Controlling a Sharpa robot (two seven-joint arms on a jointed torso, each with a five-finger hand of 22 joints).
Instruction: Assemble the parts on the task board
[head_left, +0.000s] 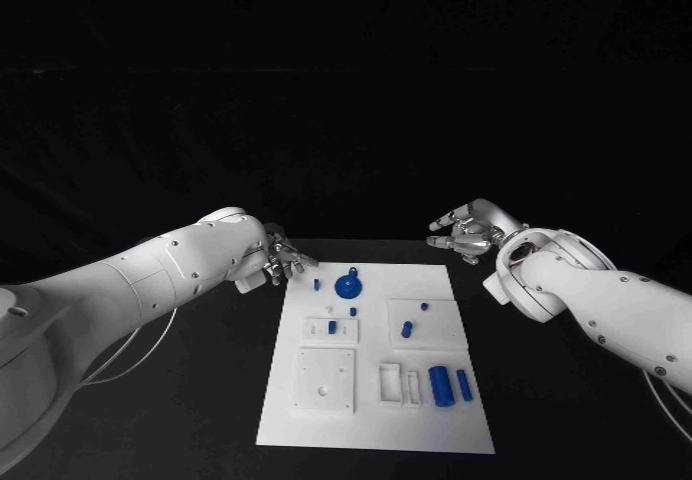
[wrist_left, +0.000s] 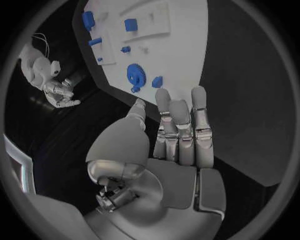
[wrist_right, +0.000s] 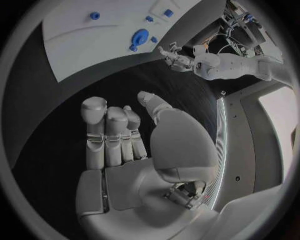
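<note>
Both empty, fingers apart, the left robot hand and right robot hand flank the far end of the white task board on the black counter, seemingly poised to begin, its blue gear and other parts untouched.

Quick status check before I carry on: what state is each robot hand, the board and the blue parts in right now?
Left robot hand: open, holding nothing, at the board's far left corner.
Right robot hand: empty, fingers apart, off the board's far right corner.
White rectangular task board: flat on the black table, untouched.
Round blue gear part: on the board's far end.
Two blue cylinder parts: lying side by side, near right.
</note>
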